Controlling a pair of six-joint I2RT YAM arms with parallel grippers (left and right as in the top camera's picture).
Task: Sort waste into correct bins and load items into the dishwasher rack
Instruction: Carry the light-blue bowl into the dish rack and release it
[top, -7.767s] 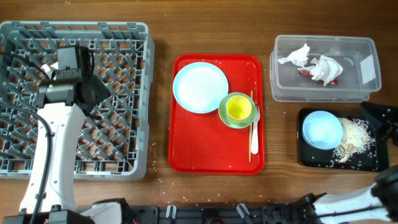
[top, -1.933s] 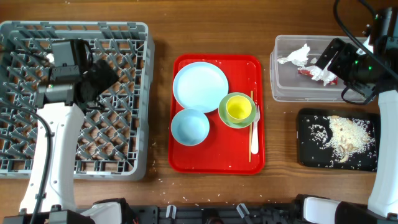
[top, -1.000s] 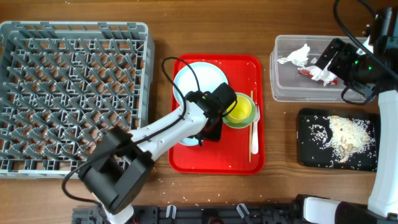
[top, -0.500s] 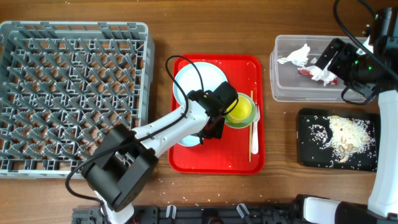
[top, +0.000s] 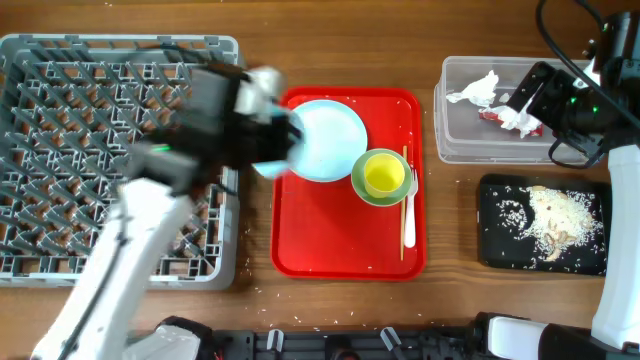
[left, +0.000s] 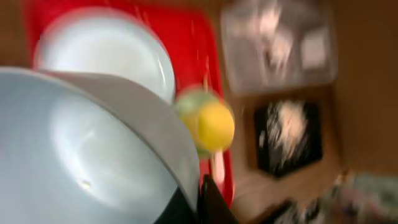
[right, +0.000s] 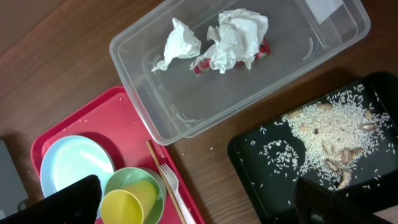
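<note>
My left gripper (top: 264, 138) is shut on the rim of the small pale bowl (top: 272, 160), held in the air over the left edge of the red tray; the arm is motion-blurred. In the left wrist view the bowl (left: 93, 149) fills the lower left of the frame, with one dark finger (left: 209, 202) at its rim. The pale blue plate (top: 325, 140), the mint-green bowl (top: 395, 190) with the yellow cup (top: 382, 175) in it, the chopsticks (top: 404, 160) and the fork (top: 409, 220) lie on the tray. The grey rack (top: 60, 150) stands at the left. My right gripper (right: 196, 190) hangs open above the clear tub (top: 570, 140).
The tub holds white tissues (right: 236, 34) and a red wrapper (right: 264, 46). The black tray (top: 500, 250) beside it holds rice scraps (top: 560, 220). The red serving tray (top: 345, 245) sits mid-table. Crumbs lie scattered along the table's front edge.
The left gripper closed on the small bowl, lifted it off the red tray and swung up and left toward the rack. The right arm has moved up and opened its gripper.
</note>
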